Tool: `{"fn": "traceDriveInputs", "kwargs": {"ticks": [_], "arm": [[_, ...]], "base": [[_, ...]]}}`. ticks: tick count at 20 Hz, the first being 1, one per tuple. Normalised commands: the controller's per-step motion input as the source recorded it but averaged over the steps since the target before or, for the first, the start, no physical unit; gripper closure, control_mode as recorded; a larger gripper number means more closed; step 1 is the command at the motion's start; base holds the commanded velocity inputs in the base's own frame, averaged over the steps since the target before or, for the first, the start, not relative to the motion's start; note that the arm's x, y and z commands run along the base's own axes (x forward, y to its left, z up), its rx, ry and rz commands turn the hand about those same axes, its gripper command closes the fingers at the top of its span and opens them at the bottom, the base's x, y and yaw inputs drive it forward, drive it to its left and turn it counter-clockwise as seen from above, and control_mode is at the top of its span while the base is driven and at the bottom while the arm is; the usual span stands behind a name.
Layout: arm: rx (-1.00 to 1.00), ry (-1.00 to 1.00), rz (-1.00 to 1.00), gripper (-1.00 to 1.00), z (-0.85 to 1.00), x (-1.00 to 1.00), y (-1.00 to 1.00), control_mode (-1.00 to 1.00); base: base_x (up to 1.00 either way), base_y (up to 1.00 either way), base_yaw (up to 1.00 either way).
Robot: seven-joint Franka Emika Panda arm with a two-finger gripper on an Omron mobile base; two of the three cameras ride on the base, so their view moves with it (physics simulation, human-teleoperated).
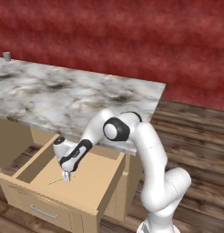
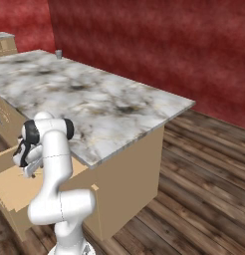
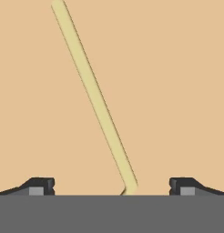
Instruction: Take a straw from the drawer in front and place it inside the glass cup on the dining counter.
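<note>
**Tan drawer open, gripper down over the straw**

Light-tan wood is what you notice first: the drawer (image 1: 89, 184) stands pulled out from under the dining counter (image 1: 63, 95), its panelled front and slim silver bar handle (image 1: 43, 212) facing the room. The white arm folds over from its base on the plank floor (image 1: 196, 136) and reaches down into the box, with the gripper (image 1: 66, 178) pointing at the drawer bottom.

On that bottom lies the straw (image 1: 55, 181), a thin pale yellow-green stick, one end running right up to the gripper's tips. From the hand's own camera the straw (image 3: 93, 95) slants across the bare tan floor of the drawer (image 3: 177, 91), and its near end sits between the two dark fingertips (image 3: 38, 185). Those tips stand well apart, one on either side, with clear tan gaps between each of them and the straw, so the jaws are wide and nothing is clamped.

The marble slab of the counter (image 2: 94, 104) stretches away toward the red wall (image 2: 154, 45). Far off at its back corner stands the glass cup (image 1: 7, 56), small and grey-white, upright, well apart from the arm and the drawer; from the other side the cup (image 2: 59, 53) shows as a tiny shape near the wall.
</note>
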Motion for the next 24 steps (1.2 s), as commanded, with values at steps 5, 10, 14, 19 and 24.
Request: {"fn": "traceDriveInputs", "kwargs": {"ticks": [5, 10, 14, 19, 24], "arm": [[0.0, -0.02, 0.06, -1.0, -0.16, 0.0, 0.0, -1.0], [0.01, -0.01, 0.05, -1.0, -0.2, 0.0, 0.0, -1.0], [0.02, 0.0, 0.06, -1.0, -0.18, 0.01, 0.0, -1.0], [0.03, 0.0, 0.06, -1.0, -0.13, 0.1, 0.0, -1.0], [0.03, 0.0, 0.05, -1.0, -0.21, 0.1, 0.0, -1.0]], "base": [[0.0, 0.0, 0.0], [0.0, 0.0, 0.0], [0.0, 0.0, 0.0], [0.0, 0.0, 0.0], [0.0, 0.0, 0.0]]}}
